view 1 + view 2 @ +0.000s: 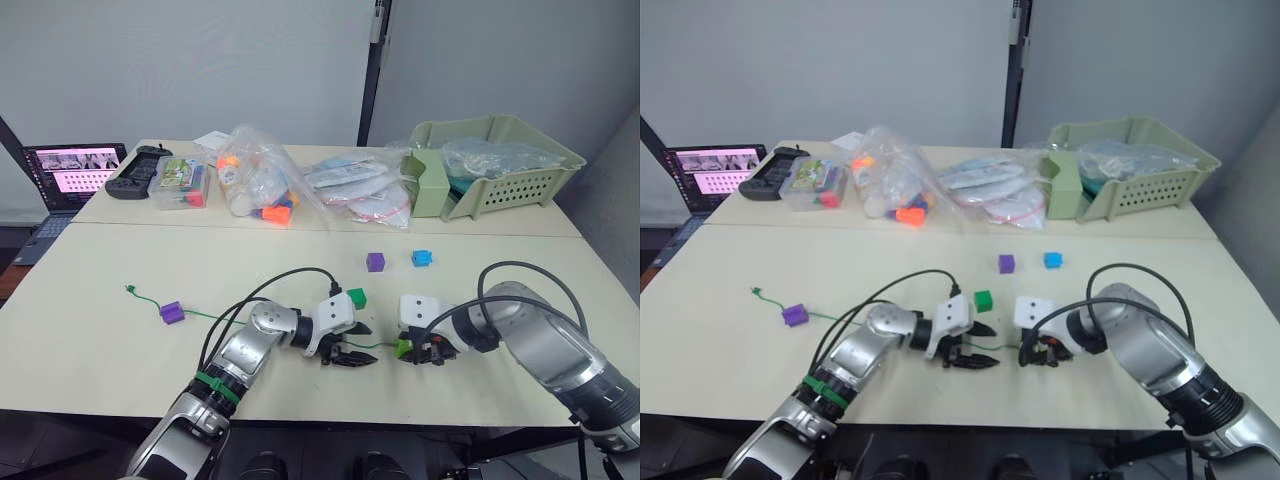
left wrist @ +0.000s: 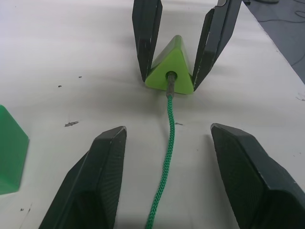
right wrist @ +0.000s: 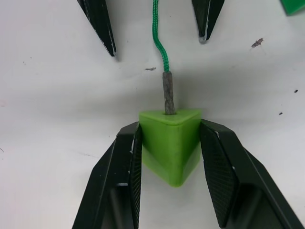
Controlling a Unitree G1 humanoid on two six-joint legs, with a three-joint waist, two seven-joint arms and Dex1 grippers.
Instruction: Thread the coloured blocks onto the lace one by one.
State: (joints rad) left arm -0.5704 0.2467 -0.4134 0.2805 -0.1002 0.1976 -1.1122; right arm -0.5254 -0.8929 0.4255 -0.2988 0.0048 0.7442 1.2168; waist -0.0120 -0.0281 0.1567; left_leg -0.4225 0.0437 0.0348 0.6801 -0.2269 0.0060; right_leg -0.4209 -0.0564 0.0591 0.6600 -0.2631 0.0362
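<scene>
A lime green, triangular block sits on the table with my right gripper shut on its two sides. The dark stiff tip of the green lace is in the block's hole. My left gripper faces it, open, and the lace lies loose between its fingers. One purple block is strung on the lace near the knotted end. A dark green block lies just behind my left gripper. Another purple block and a blue block lie farther back.
Along the table's far side stand a green basket, clear bags of toy pieces, a small clear box, a black controller and a laptop. Black cables loop over both arms.
</scene>
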